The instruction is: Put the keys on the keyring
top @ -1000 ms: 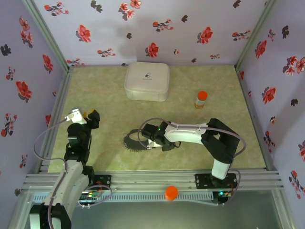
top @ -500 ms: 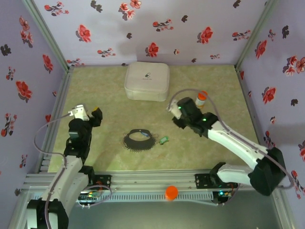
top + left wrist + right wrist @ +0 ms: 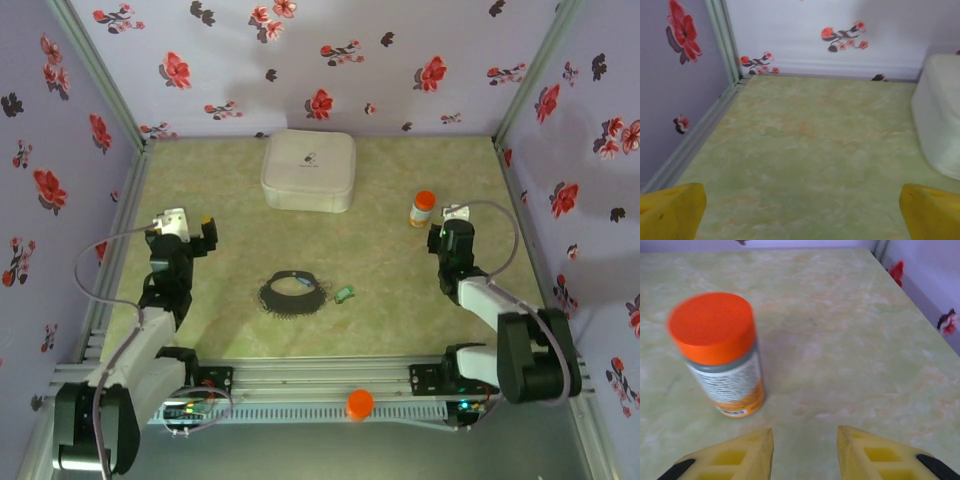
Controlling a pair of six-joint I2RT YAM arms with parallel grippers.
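keyring (image 3: 272, 302) oval, long axis left-right; green key (image 3: 344, 294) beside.

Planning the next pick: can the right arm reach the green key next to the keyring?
Probably yes: the green key lies on bare table right of the keyring, nothing between it and the open, empty right gripper beside the bottle.

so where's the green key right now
In the top view the green key lies on the table near the front centre, just right of the keyring and not on it.
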